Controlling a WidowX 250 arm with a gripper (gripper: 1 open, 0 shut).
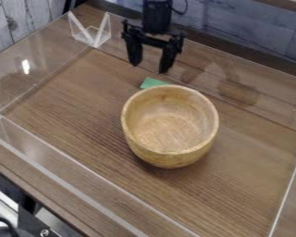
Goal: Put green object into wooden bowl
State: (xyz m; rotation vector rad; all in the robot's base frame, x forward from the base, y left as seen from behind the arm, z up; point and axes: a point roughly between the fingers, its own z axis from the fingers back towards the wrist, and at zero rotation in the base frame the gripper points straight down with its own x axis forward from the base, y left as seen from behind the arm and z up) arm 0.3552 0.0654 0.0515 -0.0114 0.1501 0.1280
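One wooden bowl (170,125) sits on the wood-grain table (77,111), nearest the camera, and its hollow holds nothing. Just behind the bowl's far-left rim, touching or nearly touching it, lies the green object (152,83), only a small corner showing past the rim. Beyond that, behind the bowl and slightly left, the gripper (152,65) hangs pointing down with its black fingers (133,56) spread wide and nothing between them. My worry is the crowding: one finger coming down on the bowl's thick wall could shove the bowl, or the flat piece could slip from a shallow pinch.
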